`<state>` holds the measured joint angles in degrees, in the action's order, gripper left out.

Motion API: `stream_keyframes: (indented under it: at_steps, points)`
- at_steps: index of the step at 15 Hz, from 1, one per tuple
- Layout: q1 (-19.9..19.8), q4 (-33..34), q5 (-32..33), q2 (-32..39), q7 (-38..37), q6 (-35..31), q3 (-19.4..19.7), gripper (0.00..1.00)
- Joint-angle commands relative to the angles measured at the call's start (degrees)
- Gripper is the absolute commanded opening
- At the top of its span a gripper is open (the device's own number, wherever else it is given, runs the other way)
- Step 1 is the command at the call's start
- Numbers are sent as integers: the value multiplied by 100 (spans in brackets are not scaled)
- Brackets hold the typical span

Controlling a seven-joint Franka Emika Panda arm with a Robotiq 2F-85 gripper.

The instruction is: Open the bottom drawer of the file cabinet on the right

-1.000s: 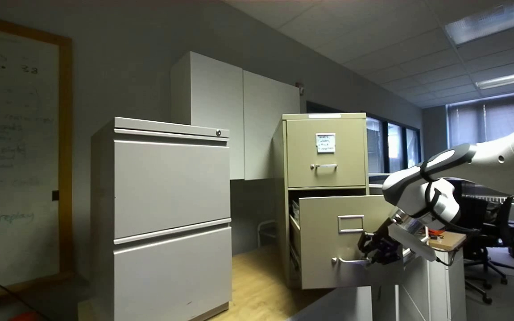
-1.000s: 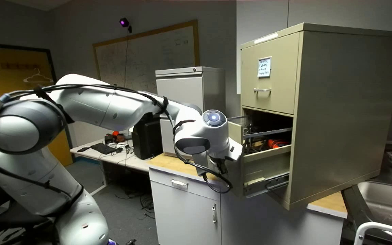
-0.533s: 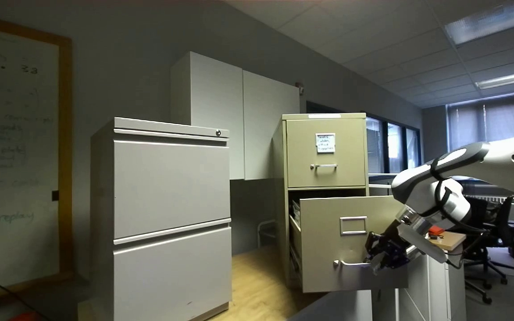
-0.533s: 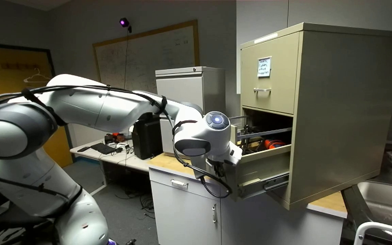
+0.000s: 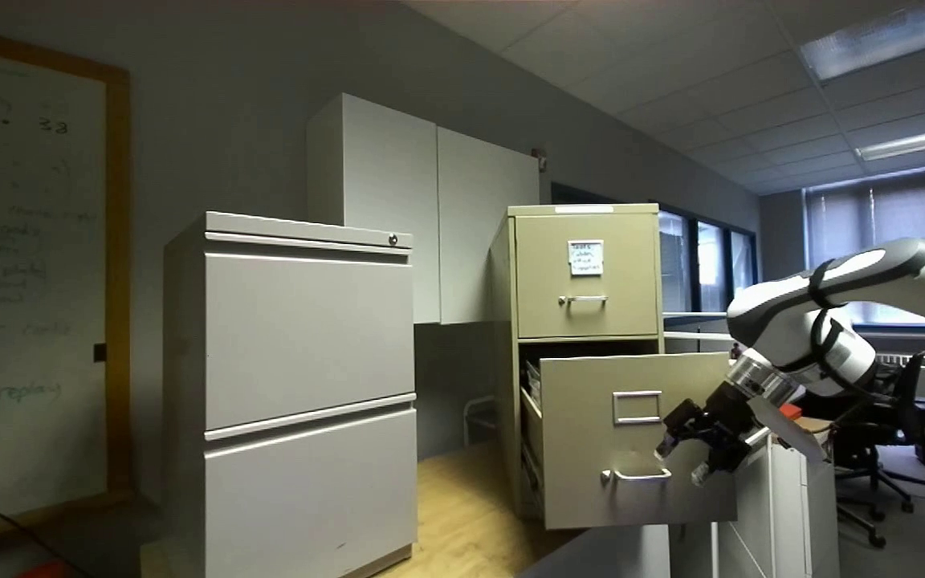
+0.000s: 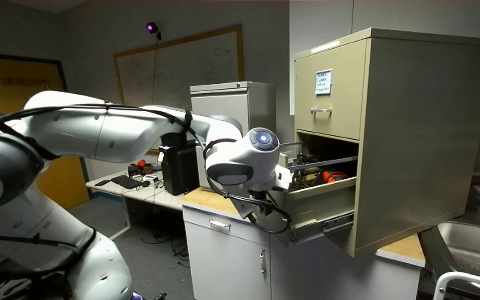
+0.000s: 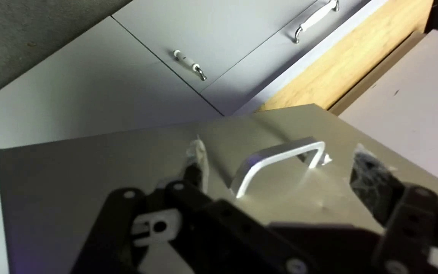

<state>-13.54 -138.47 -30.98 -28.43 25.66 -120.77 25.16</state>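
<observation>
The bottom drawer (image 5: 629, 446), a deep beige metal box with a plain front, stands pulled out of the tall, narrow beige-tan metal file cabinet (image 6: 423, 133) in both exterior views, and here's the black two-fingered claw (image 5: 679, 465), hanging in front of it, at four o'clock from the middle of that front in an exterior view. Over to the wrist view: the claw's light-tipped fingers (image 7: 371, 177) stand well apart, and right in the space between them is the drawer's silvery metal bar handle (image 7: 283, 152)! Centre the dial on the handle and one finger sits at nine o'clock, the other at three, a strip of beige front showing on each side, so neither touches the bar. Back in an exterior view, the handle is just beside the fingers, between eight and nine o'clock from the claw. Up at twelve o'clock from the pulled-out drawer sits the closed beige metal upper drawer (image 5: 588, 286) with its white paper label (image 5: 585, 257). A bright orange item (image 6: 335, 176), partly hidden, shows inside the bottom drawer, and a boxy pale grey two-panel cabinet (image 5: 310, 337) stands at nine o'clock from the file cabinet.
</observation>
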Motion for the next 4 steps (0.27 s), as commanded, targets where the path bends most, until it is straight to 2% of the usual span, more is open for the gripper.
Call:
stream_keyframes:
  at_steps: [1, 4]
  points:
    - [247, 75, 42, -374, 688, 563, 159, 100]
    - [242, 138, 241, -408, 1019, 1055, 187, 100]
